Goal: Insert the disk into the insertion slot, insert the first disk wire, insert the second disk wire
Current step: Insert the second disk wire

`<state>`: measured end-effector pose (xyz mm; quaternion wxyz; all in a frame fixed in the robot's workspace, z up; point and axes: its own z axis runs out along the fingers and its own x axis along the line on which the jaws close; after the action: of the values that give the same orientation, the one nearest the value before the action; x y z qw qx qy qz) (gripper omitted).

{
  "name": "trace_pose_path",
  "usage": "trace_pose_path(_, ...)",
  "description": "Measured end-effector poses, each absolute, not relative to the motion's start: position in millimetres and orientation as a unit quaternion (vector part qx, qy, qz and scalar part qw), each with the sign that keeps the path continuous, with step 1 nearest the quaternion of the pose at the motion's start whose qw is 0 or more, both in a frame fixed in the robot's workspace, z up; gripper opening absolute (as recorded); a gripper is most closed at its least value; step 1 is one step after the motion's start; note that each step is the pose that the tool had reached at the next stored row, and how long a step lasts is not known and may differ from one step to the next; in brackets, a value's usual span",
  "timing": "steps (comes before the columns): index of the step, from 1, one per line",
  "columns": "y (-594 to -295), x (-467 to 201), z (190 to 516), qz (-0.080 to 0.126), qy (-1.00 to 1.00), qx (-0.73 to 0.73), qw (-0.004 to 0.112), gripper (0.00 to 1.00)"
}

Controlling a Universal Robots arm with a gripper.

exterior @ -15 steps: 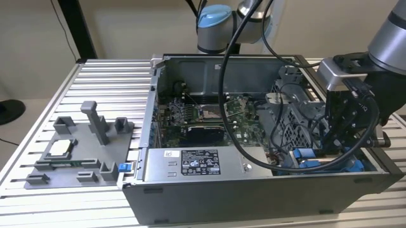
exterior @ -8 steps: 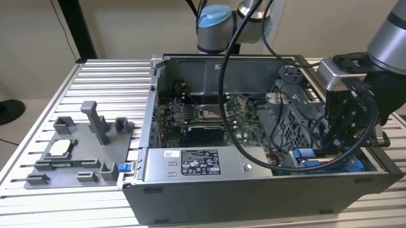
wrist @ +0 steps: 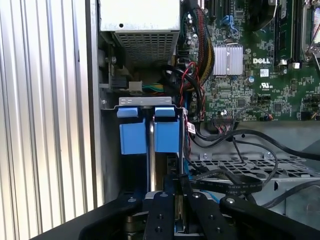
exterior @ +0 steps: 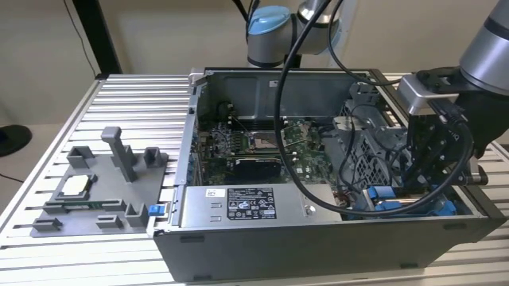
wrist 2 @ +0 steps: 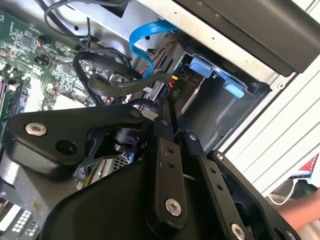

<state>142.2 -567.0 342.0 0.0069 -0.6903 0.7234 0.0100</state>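
The disk's blue carrier [wrist: 166,137] stands edge-on inside the insertion slot [wrist: 107,145], a grey metal bay in the case's front corner at the exterior view's right. Its blue tabs [wrist 2: 205,65] show at the bay's edge. My gripper [wrist 2: 169,106] reaches down into that corner [exterior: 413,185], just behind the disk. Its fingers [wrist: 165,210] lie close together, pinched on the end of a flat black disk wire [wrist: 225,186] that trails toward the motherboard. A blue flat wire [wrist 2: 145,35] loops above the bay. The disk's label face is hidden.
The open computer case [exterior: 318,244] lies on a slatted metal table [exterior: 127,101]. The grey labelled power-supply box [exterior: 254,205] is beside the bay. Motherboard [exterior: 254,143], drive cage [exterior: 370,155] and loose cables crowd the gripper. A grey fixture tray [exterior: 95,190] sits at the exterior view's left.
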Motion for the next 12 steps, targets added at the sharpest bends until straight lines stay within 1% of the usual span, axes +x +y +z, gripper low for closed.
trace_pose_path(12,-566.8,143.0,338.9,0.01,0.723,-0.69,0.007,0.0)
